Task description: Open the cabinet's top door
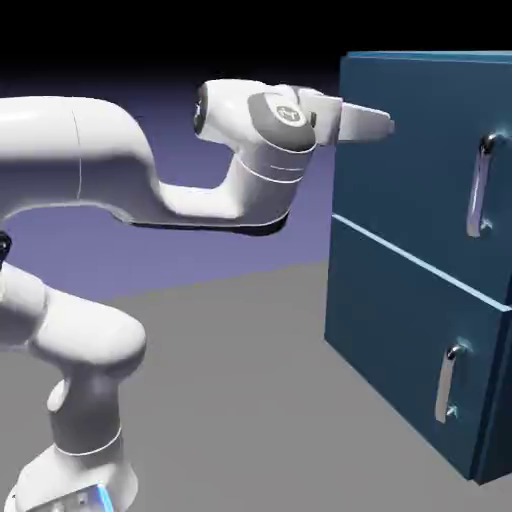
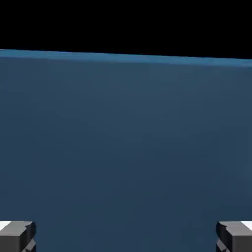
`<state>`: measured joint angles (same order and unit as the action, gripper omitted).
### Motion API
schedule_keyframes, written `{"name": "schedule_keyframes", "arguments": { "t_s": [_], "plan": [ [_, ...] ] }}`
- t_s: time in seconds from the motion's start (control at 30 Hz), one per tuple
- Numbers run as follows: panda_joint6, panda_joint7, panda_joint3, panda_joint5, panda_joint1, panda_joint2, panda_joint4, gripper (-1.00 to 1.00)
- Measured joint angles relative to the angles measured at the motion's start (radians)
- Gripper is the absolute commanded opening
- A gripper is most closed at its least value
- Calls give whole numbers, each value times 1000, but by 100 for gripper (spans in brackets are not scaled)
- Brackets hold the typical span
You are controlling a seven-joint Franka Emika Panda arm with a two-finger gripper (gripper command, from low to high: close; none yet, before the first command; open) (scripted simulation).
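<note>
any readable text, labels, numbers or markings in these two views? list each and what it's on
None: no words, numbers, brand marks or signs can be read in either view.
The cabinet, the top door and both silver handles are plain.
The white arm and the gripper carry no lettering.
The hand view shows only bare blue panel and the two grey fingertips.

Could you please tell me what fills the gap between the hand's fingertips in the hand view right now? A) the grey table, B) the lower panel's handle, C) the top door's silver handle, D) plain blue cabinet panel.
D: in the hand view the fingertips sit far apart at the bottom corners with only flat blue cabinet surface between them, and no handle is in sight.
</note>
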<state>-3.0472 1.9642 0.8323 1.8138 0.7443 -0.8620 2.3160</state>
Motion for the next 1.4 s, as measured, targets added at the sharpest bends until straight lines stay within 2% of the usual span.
{"name": "schedule_keyframes", "arguments": {
  "t_s": [0.67,0.87,0.9,0.97,1.4],
  "plan": [
    [-5,587,399,870,351,-140,-237,0],
    [6,595,489,897,505,-122,-356,0],
    [9,593,508,897,541,-116,-383,-100],
    [9,593,508,897,541,-116,-383,-100],
    [279,628,178,767,70,-126,54,-100]
  ]
}}
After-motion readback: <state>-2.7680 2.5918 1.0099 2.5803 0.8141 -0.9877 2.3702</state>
